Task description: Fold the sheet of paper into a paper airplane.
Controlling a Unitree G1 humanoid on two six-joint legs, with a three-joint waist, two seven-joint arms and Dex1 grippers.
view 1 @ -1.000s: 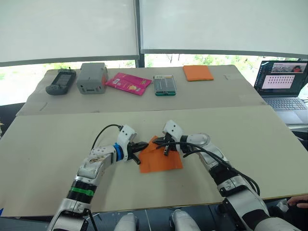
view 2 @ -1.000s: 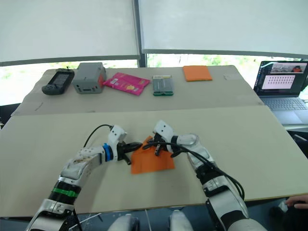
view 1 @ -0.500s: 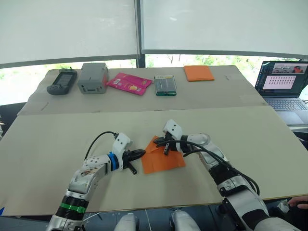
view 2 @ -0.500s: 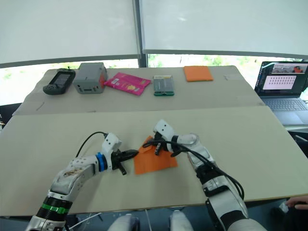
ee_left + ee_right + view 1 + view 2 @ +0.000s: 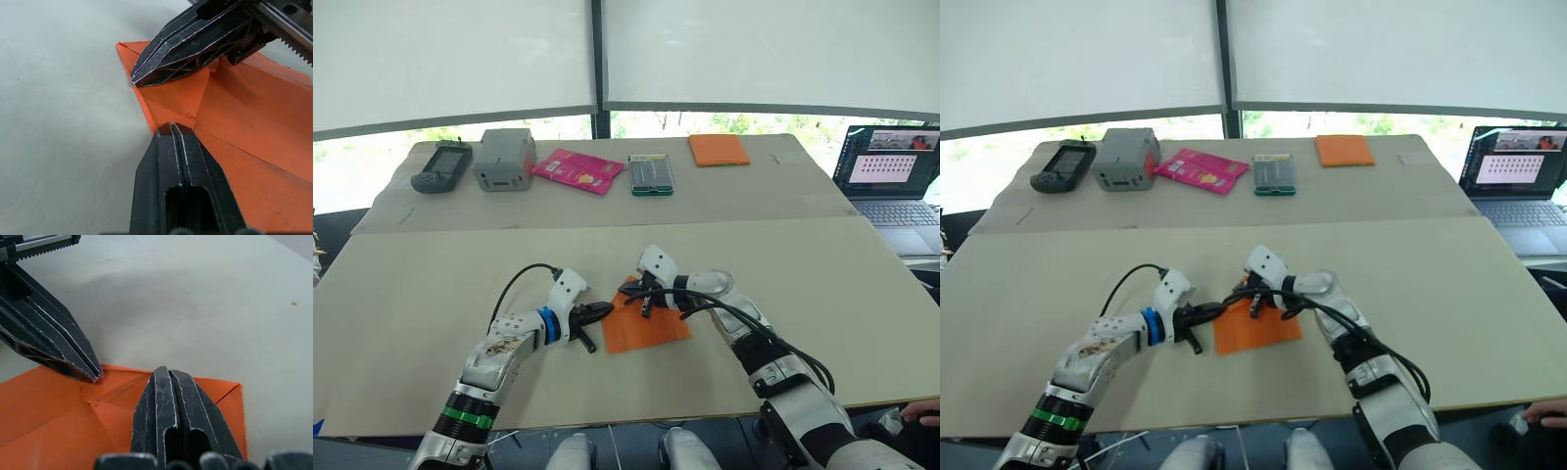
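The sheet of paper (image 5: 644,327) lay flat on the near bench (image 5: 862,294), low and just right of centre in the left eye view, partly folded, with one corner turned in as a small triangular flap. The left end effector (image 5: 172,128) had its fingers pressed together, gripping nothing, their tips resting at the paper's left edge just beside the flap. The right end effector (image 5: 167,372) was likewise pinched shut and empty, bearing down on the flap near the upper corner of the paper.

The step in hand looked like setting the corner crease. To do it well, one closed tip should pin the flap while the other runs along the fold line, pressing lightly so the thin paper does not skid on the smooth bench. The fold edge ought to meet the centre crease squarely before it is flattened, as a skewed flap would spoil the nose. The task seemed at an early stage, with no wedge formed yet.
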